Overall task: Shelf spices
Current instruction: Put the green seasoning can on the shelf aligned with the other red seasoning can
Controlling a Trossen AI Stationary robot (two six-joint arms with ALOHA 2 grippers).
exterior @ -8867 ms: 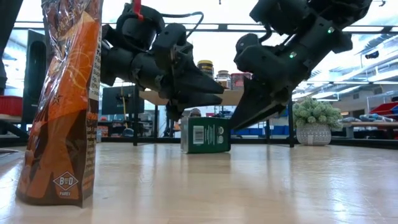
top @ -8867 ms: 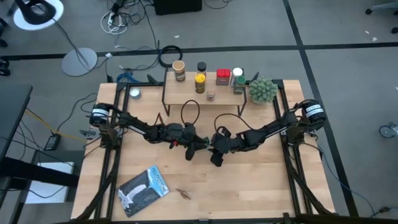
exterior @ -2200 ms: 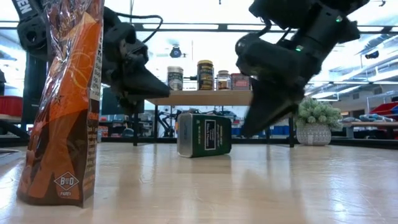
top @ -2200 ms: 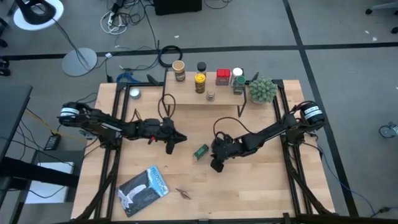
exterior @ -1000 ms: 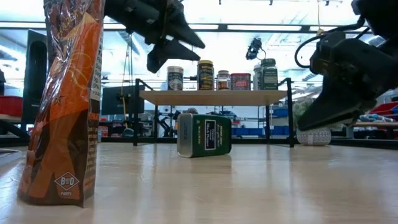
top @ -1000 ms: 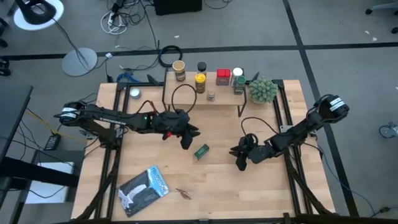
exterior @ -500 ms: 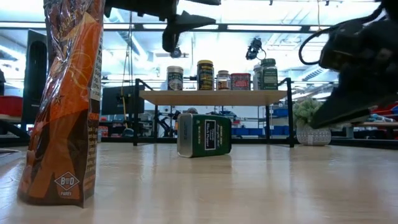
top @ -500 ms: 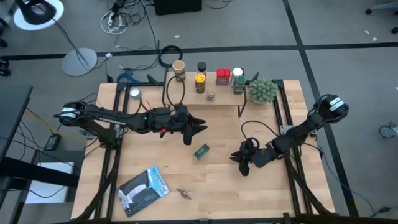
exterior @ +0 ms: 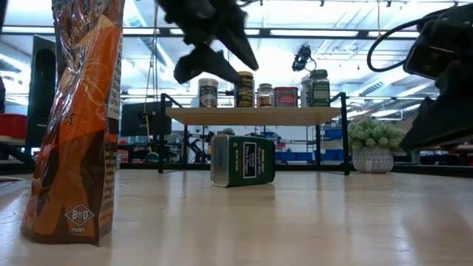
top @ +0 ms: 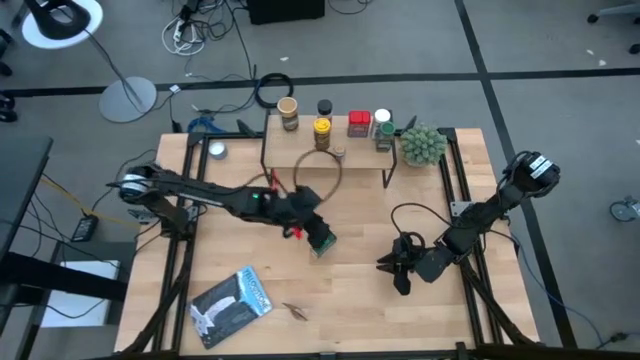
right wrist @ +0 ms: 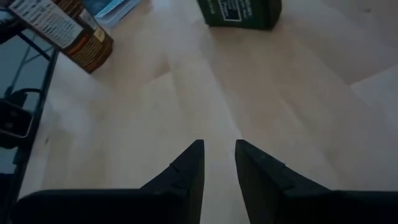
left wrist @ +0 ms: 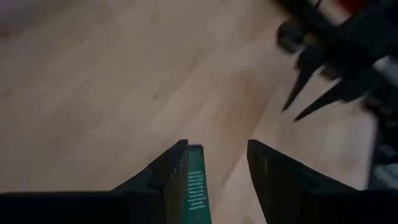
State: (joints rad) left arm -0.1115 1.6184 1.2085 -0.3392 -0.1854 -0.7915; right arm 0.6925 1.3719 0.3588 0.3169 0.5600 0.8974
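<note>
A dark green tin (exterior: 242,159) lies on its side on the tabletop in front of the shelf (exterior: 251,115). Seen from above, the tin (top: 326,244) is partly under my left gripper (top: 318,237). That gripper is open and hangs well above the tin in the low view (exterior: 218,70), fingers pointing down. Its wrist view shows the tin (left wrist: 196,186) between the fingers. Several jars and a red tin (top: 359,124) stand on the shelf board (top: 300,152). My right gripper (top: 396,272) is narrowly open (right wrist: 219,155), off to the tin's right.
A potted plant (top: 422,145) stands at the shelf's right end. A blue-white packet (top: 230,305) lies near the front left corner. A tall orange bag (exterior: 77,118) stands close to the low camera. Bare wood lies between the tin and the shelf legs.
My left gripper has risen a little and turned. It now stands over the green tin, with its fingers tipped downward. My right gripper has drawn back a little toward the near right. The tin has not moved.
</note>
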